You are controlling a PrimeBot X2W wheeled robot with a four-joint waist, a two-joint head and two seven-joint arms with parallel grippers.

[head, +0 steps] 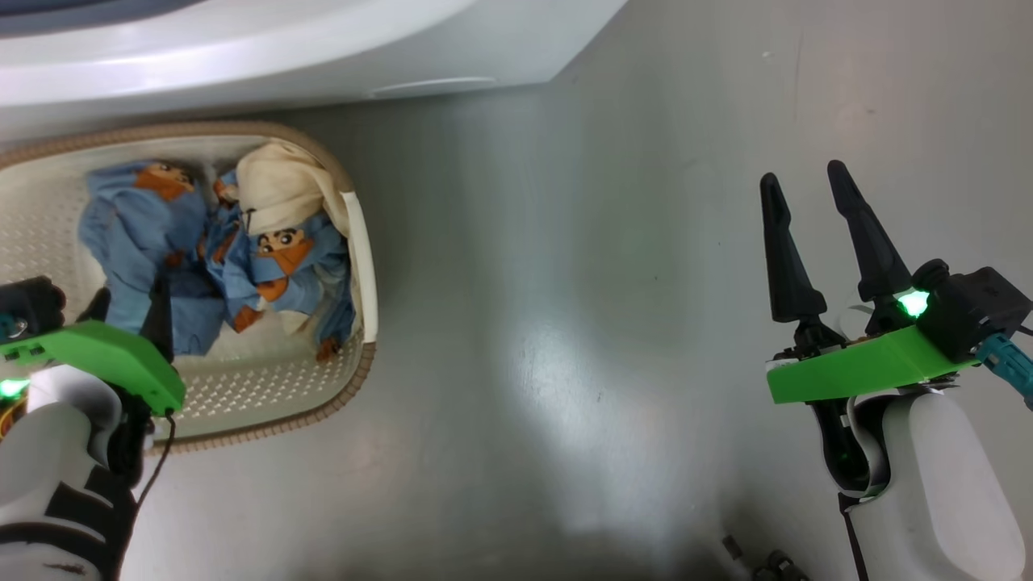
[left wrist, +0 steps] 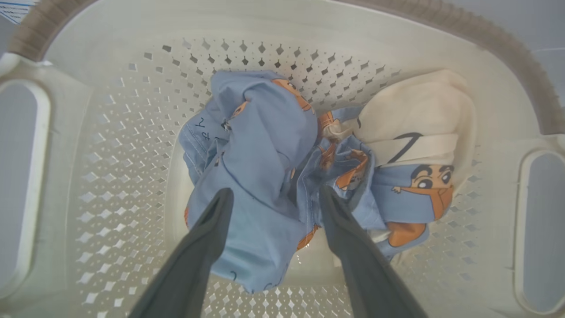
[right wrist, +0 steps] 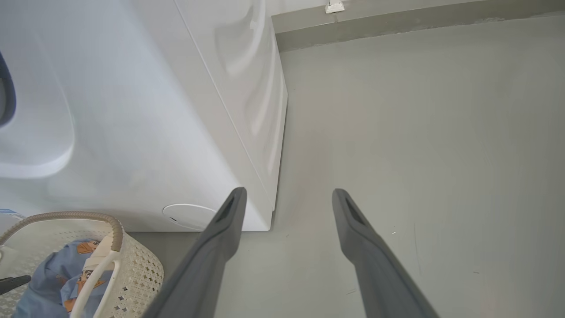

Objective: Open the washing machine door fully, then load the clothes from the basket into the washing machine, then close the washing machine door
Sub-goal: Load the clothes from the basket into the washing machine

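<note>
A smooth grey floor (head: 565,323) lies pale and glossy, a soft patch of light caught near its middle and a few faint scuffs across it. At the far side, a darker skirting strip (right wrist: 397,26) lines the foot of the wall, a small white fitting (right wrist: 334,6) on its top edge.

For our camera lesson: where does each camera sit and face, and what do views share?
Head view: head, facing down at floor, basket, washing machine; left gripper, right gripper show.
Left wrist view: left wrist, facing into basket at clothes; own open fingers.
Right wrist view: right wrist, facing washing machine and floor; own open fingers.
Shared: the basket.
</note>
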